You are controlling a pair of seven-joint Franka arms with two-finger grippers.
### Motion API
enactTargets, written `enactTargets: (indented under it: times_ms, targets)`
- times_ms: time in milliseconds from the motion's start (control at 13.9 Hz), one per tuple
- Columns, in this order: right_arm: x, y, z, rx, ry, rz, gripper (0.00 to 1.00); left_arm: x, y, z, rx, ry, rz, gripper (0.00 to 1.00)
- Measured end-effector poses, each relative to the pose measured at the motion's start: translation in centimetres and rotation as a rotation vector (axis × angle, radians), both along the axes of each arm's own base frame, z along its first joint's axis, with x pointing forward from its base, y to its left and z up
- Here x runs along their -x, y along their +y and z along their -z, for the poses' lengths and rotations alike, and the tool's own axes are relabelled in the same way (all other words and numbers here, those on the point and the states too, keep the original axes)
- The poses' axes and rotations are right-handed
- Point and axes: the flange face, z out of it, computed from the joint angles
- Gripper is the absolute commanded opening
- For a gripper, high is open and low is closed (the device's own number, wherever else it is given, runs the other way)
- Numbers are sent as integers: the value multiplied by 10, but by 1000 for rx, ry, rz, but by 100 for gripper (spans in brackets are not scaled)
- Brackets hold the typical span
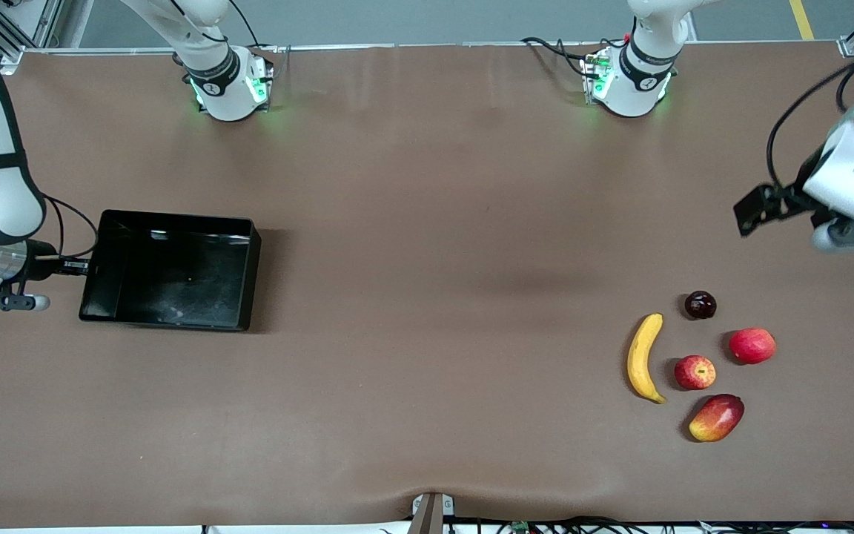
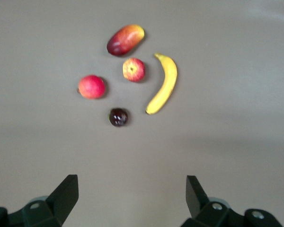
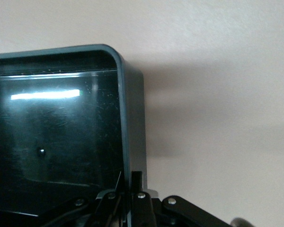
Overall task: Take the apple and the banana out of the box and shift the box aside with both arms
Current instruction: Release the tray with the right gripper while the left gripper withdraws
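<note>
The black box (image 1: 167, 276) sits toward the right arm's end of the table. My right gripper (image 1: 84, 267) is shut on its short wall (image 3: 124, 118), one finger (image 3: 137, 181) outside the rim and the other inside. The yellow banana (image 1: 643, 357) and the streaked red apple (image 1: 694, 371) lie side by side toward the left arm's end. My left gripper (image 1: 757, 210) hangs open and empty over bare table by the fruit group. In its wrist view the banana (image 2: 164, 85) and apple (image 2: 133, 69) lie well clear of the fingertips (image 2: 68, 191).
Around the apple lie a plain pinkish-red fruit (image 1: 752, 345), a red-yellow mango (image 1: 717, 417) and a small dark round fruit (image 1: 700, 305). The box holds nothing. Brown table stretches between the box and the fruits.
</note>
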Motion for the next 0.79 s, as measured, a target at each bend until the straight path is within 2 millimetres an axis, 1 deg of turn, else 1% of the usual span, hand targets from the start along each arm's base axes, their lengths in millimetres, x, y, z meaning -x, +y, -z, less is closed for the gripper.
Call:
enactTargets:
  times_ms: [72, 144, 216, 361, 433, 505, 577, 649, 721, 793]
  targets:
    - [3, -7, 6, -2, -2, -4, 0, 10, 8, -6, 22, 7, -9, 100]
    - [5, -11, 10, -4, -5, -11, 29, 18, 19, -10, 38, 15, -8, 100]
    - [4, -12, 12, -6, -7, -18, 99, 24, 28, -13, 46, 21, -4, 100]
    - [-1, -7, 6, -8, -16, -30, 100, 30, 34, -15, 49, 25, -1, 100]
    - [-6, -4, 1, -13, -16, -38, 100, 31, 32, -16, 49, 24, 3, 100]
    - [-12, -1, -8, -20, -12, -50, 100, 32, 27, -16, 49, 24, 12, 100]
    - [-23, 4, -24, -26, -14, -69, 100, 32, 22, -16, 48, 26, 21, 100]
    - [-38, 11, -45, -22, -35, -91, 100, 33, 17, -15, 48, 27, 30, 100]
    - [-55, 21, -69, -11, -70, -119, 100, 33, 13, -14, 48, 29, 38, 100]
    - [-72, 37, -93, 0, -107, -153, 100, 33, 11, -14, 47, 31, 42, 100]
